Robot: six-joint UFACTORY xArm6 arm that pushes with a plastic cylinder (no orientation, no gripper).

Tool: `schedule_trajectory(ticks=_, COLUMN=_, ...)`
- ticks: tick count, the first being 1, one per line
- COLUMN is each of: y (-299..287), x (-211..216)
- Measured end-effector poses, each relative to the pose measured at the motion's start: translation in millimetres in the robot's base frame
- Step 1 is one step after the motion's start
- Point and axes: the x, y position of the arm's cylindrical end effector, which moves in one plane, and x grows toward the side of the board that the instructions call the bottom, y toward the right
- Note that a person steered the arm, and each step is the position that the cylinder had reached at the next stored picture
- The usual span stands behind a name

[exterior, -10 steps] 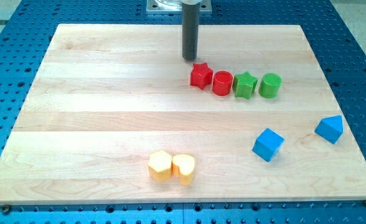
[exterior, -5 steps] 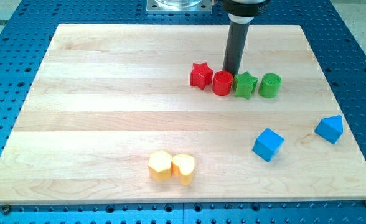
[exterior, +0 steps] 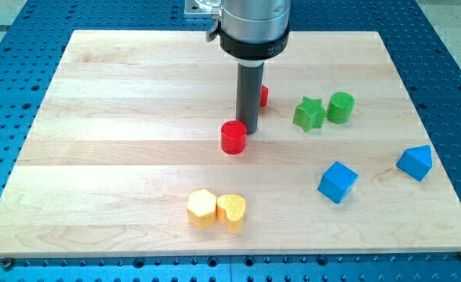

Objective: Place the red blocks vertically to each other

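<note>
My tip (exterior: 248, 130) stands on the board just right of and slightly above the red cylinder (exterior: 234, 137), touching or nearly touching it. The red star (exterior: 263, 96) is mostly hidden behind my rod; only a sliver shows at the rod's right edge, above and to the right of the cylinder. The two red blocks are apart, the cylinder lower and further left.
A green star (exterior: 309, 113) and a green cylinder (exterior: 340, 107) sit side by side to the right. Two blue blocks (exterior: 337, 182) (exterior: 415, 163) lie at the lower right. A yellow hexagon (exterior: 202, 209) and a yellow heart (exterior: 232, 212) touch near the bottom.
The rod swung from above the red star to the right, then down-left. The red cylinder slid down and left out of the row. The green star shifted slightly.
</note>
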Motion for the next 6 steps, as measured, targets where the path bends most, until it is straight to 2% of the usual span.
schedule_trajectory(ticks=1, y=22.6, x=-4.2)
schedule_trajectory(ticks=3, y=89.8, x=-105.3)
schedule_trajectory(ticks=4, y=82.3, x=-124.0)
schedule_trajectory(ticks=6, y=30.8, x=-89.0)
